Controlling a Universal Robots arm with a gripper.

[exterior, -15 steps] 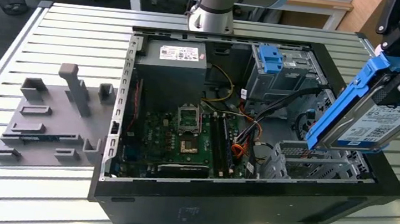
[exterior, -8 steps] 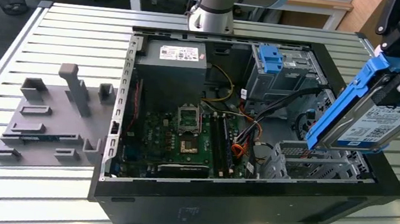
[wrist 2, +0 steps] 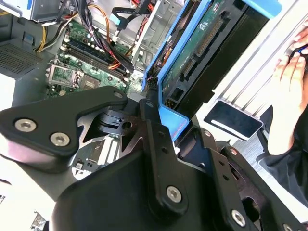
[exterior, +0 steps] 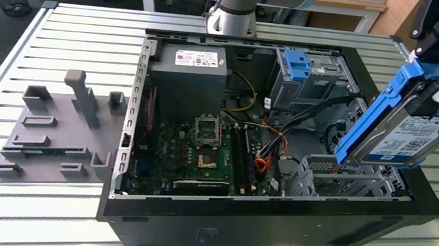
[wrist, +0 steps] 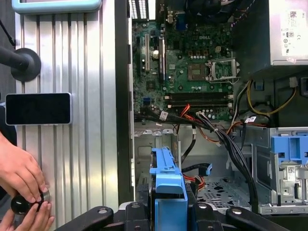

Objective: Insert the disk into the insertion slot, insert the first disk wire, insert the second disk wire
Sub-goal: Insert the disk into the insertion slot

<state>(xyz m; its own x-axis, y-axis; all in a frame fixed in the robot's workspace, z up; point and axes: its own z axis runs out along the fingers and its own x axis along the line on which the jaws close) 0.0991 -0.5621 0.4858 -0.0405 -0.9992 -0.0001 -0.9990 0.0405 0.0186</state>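
My gripper is shut on the disk, a silver drive with a white label in a bright blue carrier. It holds the disk tilted in the air over the open computer case's side at the exterior view's right. The insertion slot, a low cage of light grey perforated metal, sits just below the disk's lower end. In the first wrist view the blue carrier stands in front of the cage. In the second wrist view the disk's green underside shows. Loose black and orange cables lie beside the cage; which are the disk wires I cannot tell.
A taller grey bay with a blue latch stands behind the cage, beside the motherboard. A person's hands hold a small black knob on the slatted table, near a phone. A grey fixture lies at the exterior view's left.
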